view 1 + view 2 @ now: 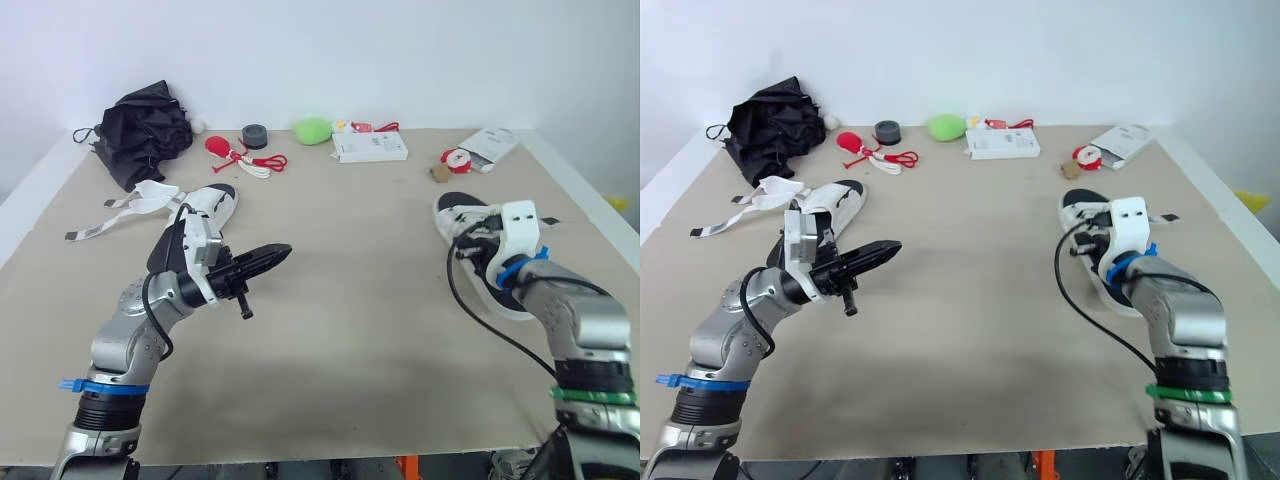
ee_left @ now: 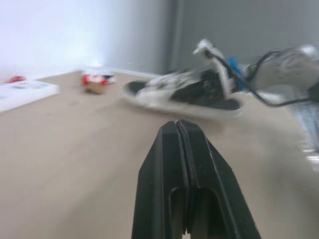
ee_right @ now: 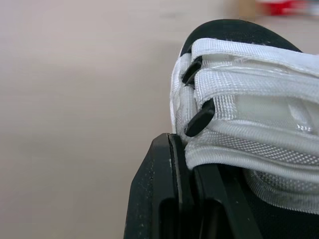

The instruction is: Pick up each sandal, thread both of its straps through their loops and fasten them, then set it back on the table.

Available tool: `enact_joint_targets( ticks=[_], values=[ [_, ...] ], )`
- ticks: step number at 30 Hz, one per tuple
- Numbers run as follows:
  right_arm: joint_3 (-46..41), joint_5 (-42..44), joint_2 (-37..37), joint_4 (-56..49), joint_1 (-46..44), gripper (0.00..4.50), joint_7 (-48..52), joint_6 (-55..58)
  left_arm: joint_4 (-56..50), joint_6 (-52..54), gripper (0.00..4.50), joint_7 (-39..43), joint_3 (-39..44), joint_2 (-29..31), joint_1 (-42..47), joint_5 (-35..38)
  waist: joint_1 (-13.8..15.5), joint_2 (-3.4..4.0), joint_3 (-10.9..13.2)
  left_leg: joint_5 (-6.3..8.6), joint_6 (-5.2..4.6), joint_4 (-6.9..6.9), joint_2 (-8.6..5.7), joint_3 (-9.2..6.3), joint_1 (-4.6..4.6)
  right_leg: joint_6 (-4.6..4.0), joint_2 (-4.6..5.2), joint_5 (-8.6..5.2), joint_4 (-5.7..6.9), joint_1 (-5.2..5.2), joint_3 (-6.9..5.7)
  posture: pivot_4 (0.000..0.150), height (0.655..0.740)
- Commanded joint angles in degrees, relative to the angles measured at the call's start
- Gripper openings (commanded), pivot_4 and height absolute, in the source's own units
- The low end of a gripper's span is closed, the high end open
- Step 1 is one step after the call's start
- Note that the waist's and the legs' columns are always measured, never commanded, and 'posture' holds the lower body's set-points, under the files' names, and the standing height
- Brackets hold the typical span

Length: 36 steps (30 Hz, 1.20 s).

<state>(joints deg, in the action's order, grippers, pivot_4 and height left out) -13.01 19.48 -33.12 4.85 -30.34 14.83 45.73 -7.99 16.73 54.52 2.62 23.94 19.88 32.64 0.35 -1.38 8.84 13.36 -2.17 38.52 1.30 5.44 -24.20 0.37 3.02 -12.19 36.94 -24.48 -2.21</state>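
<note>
Left gripper [image 1: 281, 252]: fingers pressed shut, empty, held above the table [image 1: 350, 330] left of centre, tips pointing right. The left wrist view confirms the closed fingers and looks across the bare surface to the right-hand sandal [image 1: 462, 213] and the right arm beyond it.

Right gripper [image 3: 178, 142]: fingers drawn narrow, tips against the right-hand sandal's white straps [image 3: 249, 94]. The lowest strap lies over one finger; whether it is pinched cannot be determined. In the head views the wrist housing covers this contact.

Right-hand sandal: held up off the table at the right, long axis running far-left to near-right, rounded black end toward the far side. The right wrist view shows its straps passing through black loops [image 3: 199, 119].

Left-hand sandal [image 1: 213, 200]: on the table just beyond the left arm, which hides its near end. Its long axis runs far-right to near-left, and loose white straps [image 1: 130, 205] trail to its left.

Along the far edge, well apart from both grippers: a black fabric bundle [image 1: 145, 130], a red-and-white corded item [image 1: 235, 152], a dark tape roll [image 1: 255, 135], a green object [image 1: 312, 130], a white box [image 1: 368, 147] and a white packet [image 1: 490, 148].
</note>
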Motion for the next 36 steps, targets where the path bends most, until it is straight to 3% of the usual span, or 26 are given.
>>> enact_joint_targets(
  ticks=[1, 3, 6, 10, 13, 19, 24, 28, 36],
  values=[
    [-2.39, -1.98, 2.36, 5.07, -5.5, 0.09, -5.45, -1.82, -0.14, -2.03, 0.0, -3.8, -0.04, -0.63, 0.9, -3.29, -0.05, 0.0, 0.0, 0.0, 0.0, -0.01, 0.01, 0.01, 0.03, -0.1, -0.08, 0.02, 0.02, 0.0, 0.01, 0.15, 0.74],
    [-1.88, -3.73, 3.34, 11.42, -8.83, 0.09, -6.64, -4.79, -0.8, -1.23, 0.0, -5.49, -0.7, -1.42, 1.46, -3.76, -0.04, 0.01, 0.01, -0.01, 0.01, -0.06, 0.04, 0.03, 0.0, -0.13, -0.21, 0.01, 0.03, -0.06, 0.02, 0.15, 0.74],
    [-0.7, -4.41, 4.54, 18.86, -12.07, 1.04, -4.68, -7.98, -1.61, -0.46, 0.0, -5.25, -1.25, -1.06, 1.26, -3.62, -0.08, 0.02, 0.01, -0.01, 0.0, -0.07, 0.04, 0.19, -0.02, -0.09, -0.22, 0.03, 0.05, -0.17, 0.14, 0.15, 0.74],
    [-0.44, -5.01, 4.13, 19.77, -11.71, 3.01, -3.38, -9.05, -1.89, -0.73, 0.0, -5.05, -1.14, -0.23, 0.45, -3.45, -0.11, 0.02, 0.01, 0.02, -0.05, -0.07, 0.04, 0.27, -0.02, -0.07, -0.21, 0.04, 0.04, -0.18, 0.19, 0.15, 0.74],
    [-2.75, -2.18, 3.58, 14.82, -8.84, 4.47, -1.24, -6.62, -2.46, -0.27, 0.0, -4.57, -0.42, 0.63, -0.53, -2.38, -0.05, 0.02, 0.01, 0.02, -0.06, -0.08, 0.04, 0.27, -0.03, -0.06, -0.19, 0.03, 0.04, -0.19, 0.19, 0.15, 0.74],
    [-7.2, 2.2, -0.51, -2.5, 1.37, 4.47, 2.18, -0.31, -4.89, 4.97, 0.0, -3.25, 1.81, 3.21, -2.78, 3.06, 0.13, 0.03, 0.01, 0.04, -0.08, -0.07, 0.02, 0.25, -0.1, -0.02, -0.11, 0.01, 0.04, -0.23, 0.17, 0.15, 0.74],
    [-11.55, 15.18, -3.79, -26.44, 15.41, 4.47, 11.77, 8.45, -5.6, 10.36, 0.0, -0.81, 5.28, 6.32, -3.94, 9.65, -0.09, 0.03, 0.01, 0.02, -0.04, -0.08, 0.24, 0.29, -0.08, 0.35, -0.14, -0.22, 0.05, -0.3, 0.19, 0.15, 0.74],
    [-11.1, 24.72, -4.28, -39.47, 23.64, 4.47, 19.43, 7.96, -0.81, 11.45, 0.0, -1.14, 8.29, 7.6, -4.37, 10.25, -0.17, 0.02, 0.02, -0.02, 0.04, -0.07, 0.48, 0.19, 0.0, 0.31, -0.38, -0.24, 0.09, -0.29, 0.16, 0.15, 0.74],
    [3.12, 23.9, -1.12, -38.04, 19.15, 4.47, 21.56, 4.7, 1.62, 12.09, 0.0, -3.27, 12.71, 7.68, -5.99, 11.08, -0.14, -0.23, 0.16, -0.16, 0.12, -0.04, 0.56, 0.22, 0.38, -0.06, -0.39, -0.24, 0.08, -0.03, 0.14, 0.15, 0.74]
  ],
)
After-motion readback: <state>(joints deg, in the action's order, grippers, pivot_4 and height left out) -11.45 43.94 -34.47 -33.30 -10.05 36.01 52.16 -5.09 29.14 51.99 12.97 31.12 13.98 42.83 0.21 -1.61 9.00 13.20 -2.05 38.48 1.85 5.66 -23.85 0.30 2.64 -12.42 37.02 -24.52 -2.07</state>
